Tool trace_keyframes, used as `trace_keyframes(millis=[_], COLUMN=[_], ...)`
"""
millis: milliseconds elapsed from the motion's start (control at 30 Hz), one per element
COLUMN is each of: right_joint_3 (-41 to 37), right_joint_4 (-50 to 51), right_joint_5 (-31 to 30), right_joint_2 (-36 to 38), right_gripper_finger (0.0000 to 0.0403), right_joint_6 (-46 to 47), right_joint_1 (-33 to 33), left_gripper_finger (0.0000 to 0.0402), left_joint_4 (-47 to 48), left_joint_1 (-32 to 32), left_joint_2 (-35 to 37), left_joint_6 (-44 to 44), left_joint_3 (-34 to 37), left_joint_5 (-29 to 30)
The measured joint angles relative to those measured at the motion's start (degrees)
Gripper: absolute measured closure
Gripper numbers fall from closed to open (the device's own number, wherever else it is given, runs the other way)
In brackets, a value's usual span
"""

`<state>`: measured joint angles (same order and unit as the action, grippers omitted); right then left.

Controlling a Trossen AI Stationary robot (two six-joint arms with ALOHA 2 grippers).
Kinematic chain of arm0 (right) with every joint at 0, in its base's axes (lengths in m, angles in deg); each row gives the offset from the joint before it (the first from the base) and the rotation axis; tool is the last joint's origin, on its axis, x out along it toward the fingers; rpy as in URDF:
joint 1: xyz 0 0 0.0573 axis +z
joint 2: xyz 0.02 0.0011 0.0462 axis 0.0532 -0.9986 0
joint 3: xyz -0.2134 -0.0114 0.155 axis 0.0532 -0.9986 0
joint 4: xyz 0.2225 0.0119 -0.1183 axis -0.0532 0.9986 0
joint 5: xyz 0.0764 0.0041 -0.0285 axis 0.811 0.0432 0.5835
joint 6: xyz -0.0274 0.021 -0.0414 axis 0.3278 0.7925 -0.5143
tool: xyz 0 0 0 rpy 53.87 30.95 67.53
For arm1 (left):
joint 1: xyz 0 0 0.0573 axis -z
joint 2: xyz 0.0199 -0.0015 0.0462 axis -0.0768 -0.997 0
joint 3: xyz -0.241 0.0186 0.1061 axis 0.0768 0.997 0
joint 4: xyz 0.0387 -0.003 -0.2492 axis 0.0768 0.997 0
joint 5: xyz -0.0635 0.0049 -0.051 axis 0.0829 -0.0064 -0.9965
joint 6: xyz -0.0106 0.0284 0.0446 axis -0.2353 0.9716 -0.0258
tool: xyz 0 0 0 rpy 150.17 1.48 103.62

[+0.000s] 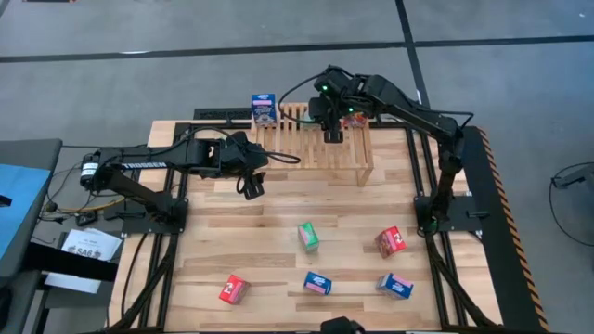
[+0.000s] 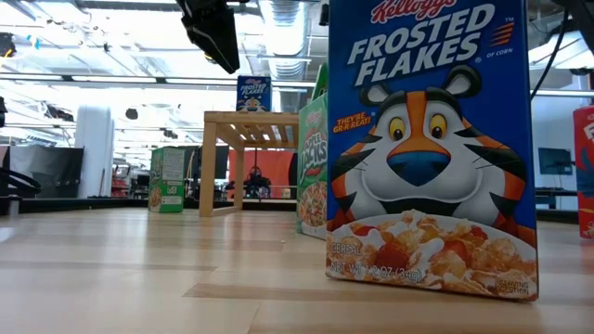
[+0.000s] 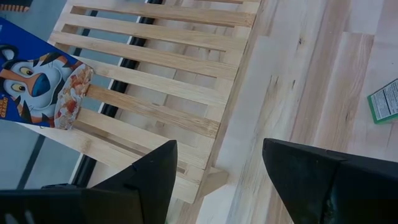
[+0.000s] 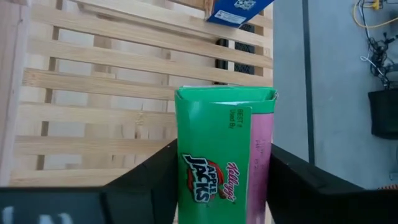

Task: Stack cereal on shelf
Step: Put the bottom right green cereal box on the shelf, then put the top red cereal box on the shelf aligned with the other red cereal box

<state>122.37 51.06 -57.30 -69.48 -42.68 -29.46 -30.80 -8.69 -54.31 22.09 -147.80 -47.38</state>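
The slatted wooden shelf (image 1: 316,148) stands at the table's far middle. A blue cereal box (image 1: 264,109) stands upright on its far left corner and also shows in the left wrist view as the blue box (image 3: 37,81). My right gripper (image 1: 332,128) hangs over the shelf's far part, opening around a green cereal box (image 4: 221,162). My left gripper (image 1: 252,184) is open, beside the shelf's near left corner (image 3: 208,177), touching nothing. Several boxes lie on the table: a green one (image 1: 308,237), two red ones (image 1: 391,241) (image 1: 232,289) and two blue ones (image 1: 317,283) (image 1: 395,285). My right gripper has the green box between its two fingers (image 4: 158,177), one on each broad side (image 4: 261,155). It comes from above, pointing down at the shelf slats (image 4: 93,84). The box's top faces the wrist camera. Whether the box's far end (image 4: 227,96) touches the slats, I cannot tell.
In the low view a blue box (image 2: 432,139) stands close before the camera and hides much of the table. A green box (image 2: 313,167), another green box (image 2: 167,179) and a red one (image 2: 585,167) stand beyond it. Bare planks (image 1: 223,223) lie near the shelf.
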Motion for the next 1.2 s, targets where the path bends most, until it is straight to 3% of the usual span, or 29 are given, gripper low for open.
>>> trace_keyframes(millis=[233, 1200], right_joint_3=[0.00, 0.10], right_joint_4=[-1.84, -5.37], right_joint_5=[-0.83, -2.95], right_joint_2=[0.00, 1.02], right_gripper_finger=[0.0142, 0.0142], right_joint_6=[-0.11, 2.85], right_joint_1=[-0.04, -0.47], left_gripper_finger=[0.0175, 0.0175], left_joint_4=[0.00, 0.00], left_joint_1=[0.00, 0.00], left_joint_2=[0.00, 0.00], left_joint_6=[0.00, 0.00], left_joint_3=[0.00, 0.00], left_joint_5=[-0.01, -0.01])
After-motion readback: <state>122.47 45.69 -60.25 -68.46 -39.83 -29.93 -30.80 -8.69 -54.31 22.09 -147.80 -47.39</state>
